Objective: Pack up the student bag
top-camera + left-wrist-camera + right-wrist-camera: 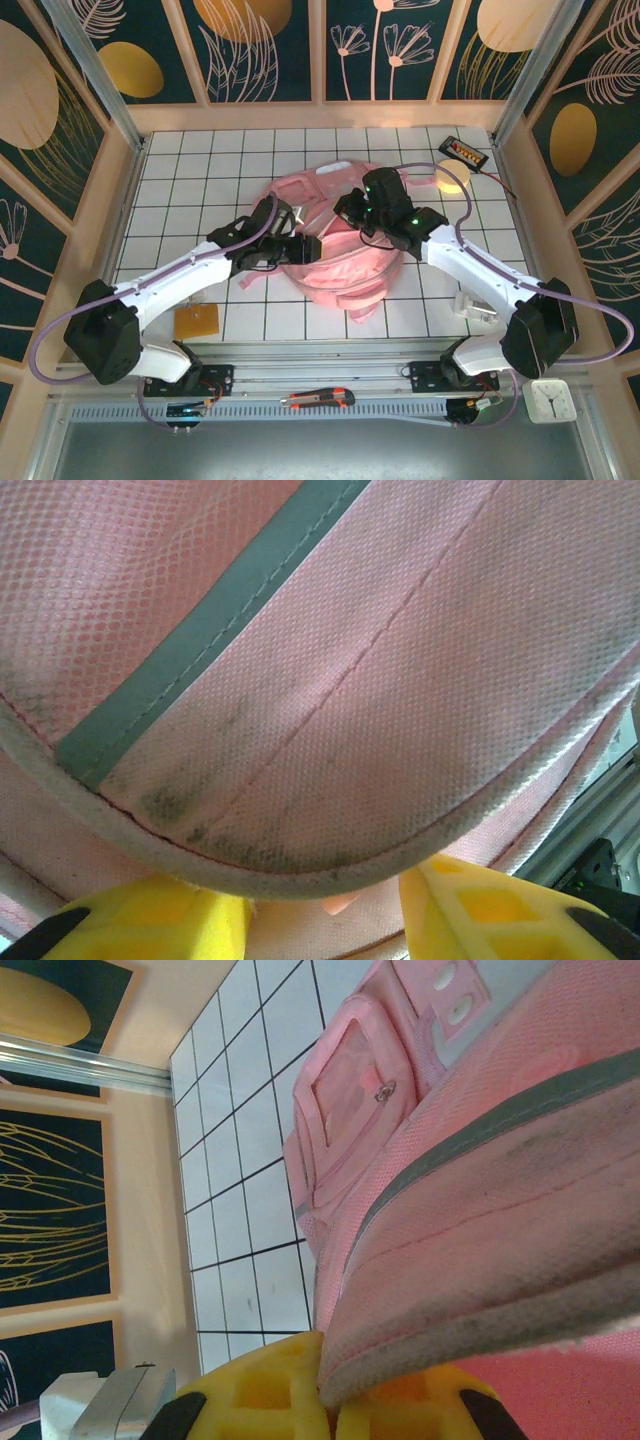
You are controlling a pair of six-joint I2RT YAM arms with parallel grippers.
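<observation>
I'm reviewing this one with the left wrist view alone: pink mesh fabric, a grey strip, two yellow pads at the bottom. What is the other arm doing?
Observer: The right gripper has its jaws shut on the grubby piped rim of the student bag.
Operator: Where does the bag lie?
Observer: Crumpled in the middle of the white tiled table, with the left gripper at its left side and the right one on top.
Operator: Anything else on the tiles?
Observer: A flat orange square lies near the left arm's base, apart from the bag.
</observation>
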